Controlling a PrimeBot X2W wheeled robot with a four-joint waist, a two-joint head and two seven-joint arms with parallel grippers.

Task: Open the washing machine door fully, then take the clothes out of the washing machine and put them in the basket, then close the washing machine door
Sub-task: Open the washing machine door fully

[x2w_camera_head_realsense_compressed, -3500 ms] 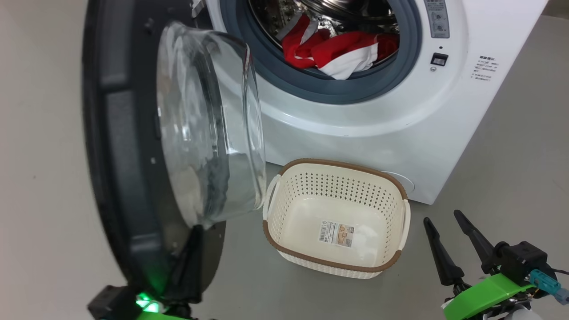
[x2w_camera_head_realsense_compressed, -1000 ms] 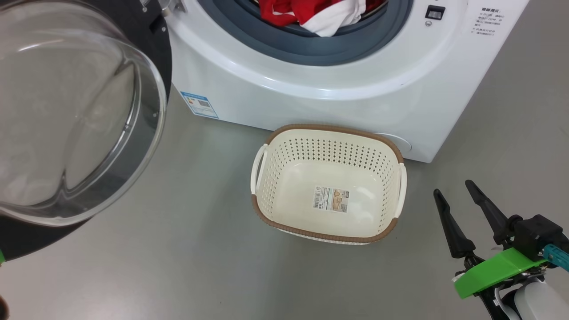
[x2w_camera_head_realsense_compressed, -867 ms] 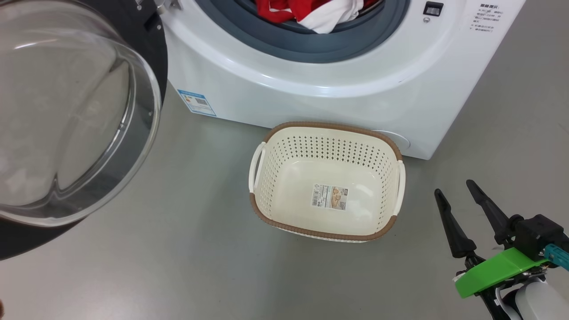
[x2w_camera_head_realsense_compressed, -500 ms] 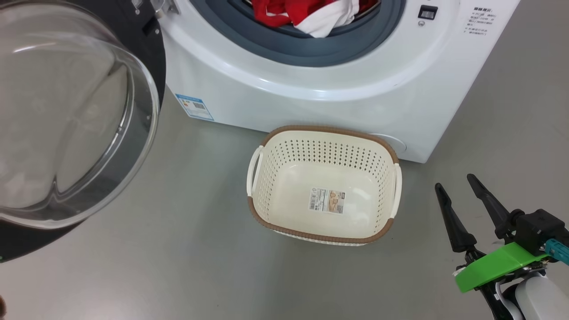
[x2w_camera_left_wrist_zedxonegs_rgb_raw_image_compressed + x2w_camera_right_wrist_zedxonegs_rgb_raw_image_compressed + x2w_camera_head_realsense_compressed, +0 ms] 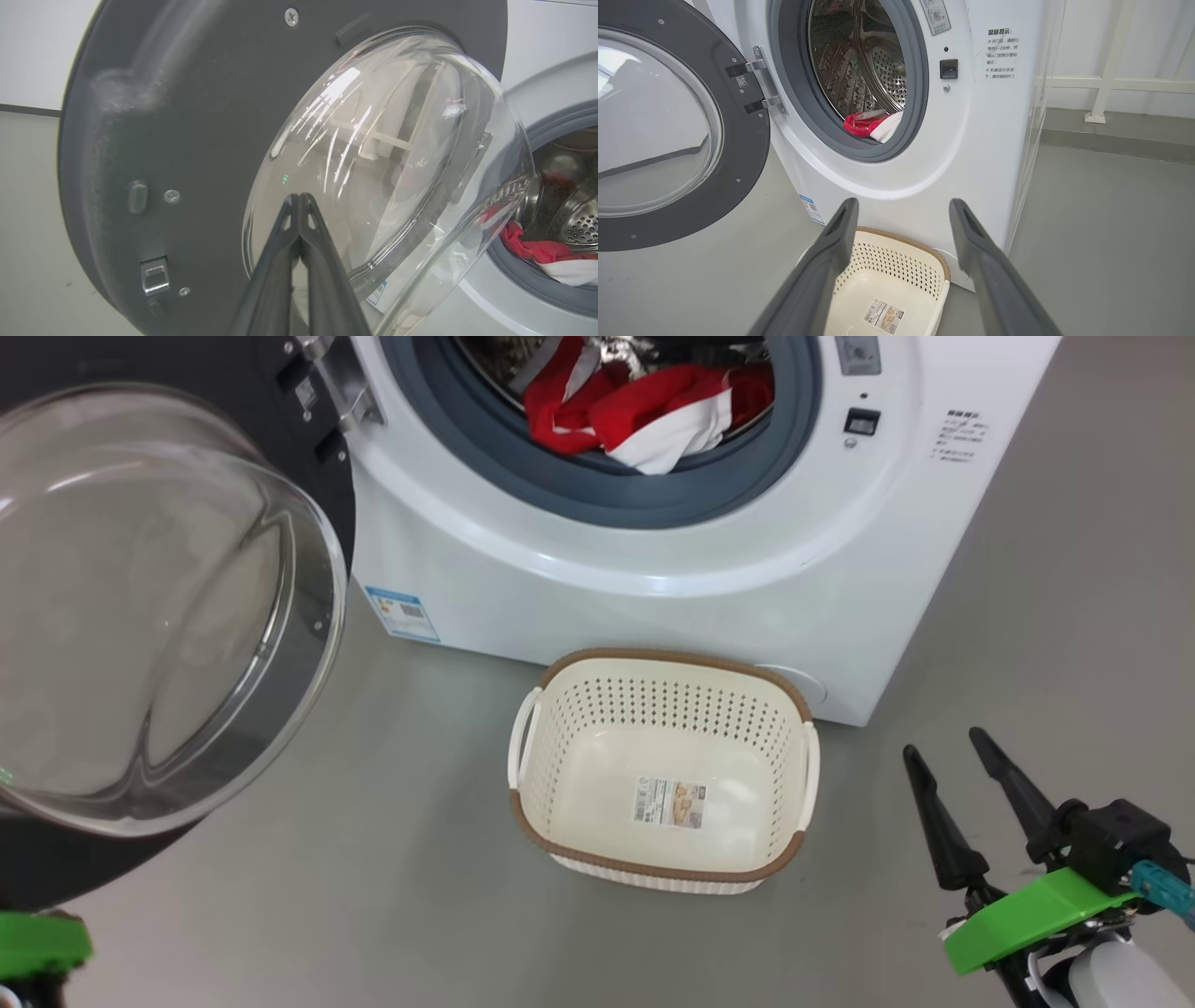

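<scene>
Swung far wider than three and a half seconds ago: washing machine door (image 5: 159,607), then edge-on to the head camera, now thrown back to the left on its hinge (image 5: 329,387), glass bowl facing out. Allow for a shifted camera as well, so no real move for the other things.

Head view. Shows the washing machine (image 5: 607,588) with its mouth uncovered and the clothes (image 5: 644,411), red with a white panel, heaped at the front of the drum (image 5: 490,359) against the grey rubber ring (image 5: 597,504). Places the basket (image 5: 663,709) on the grey floor (image 5: 373,896), just in front of the washer's lower right part, with a barcode sticker (image 5: 669,803) on its bottom. Finds the right end effector (image 5: 941,743) low on the right, well apart from the basket, fingers spread. Catches a green mount (image 5: 37,941) at the bottom left corner, below the door's black rim.

Left wrist view. Looks along the left end effector (image 5: 299,196), fingers pressed together, tips in front of the glass bowl; cannot tell whether touching. Takes in the door's dark inner face, and to the right the clothes lying inside the drum.

Right wrist view. Looks between the spread fingers down at the basket, near the washer's foot. Shows the door hanging clear of the opening, and the clothes low in the drum, resting at the rubber ring.
</scene>
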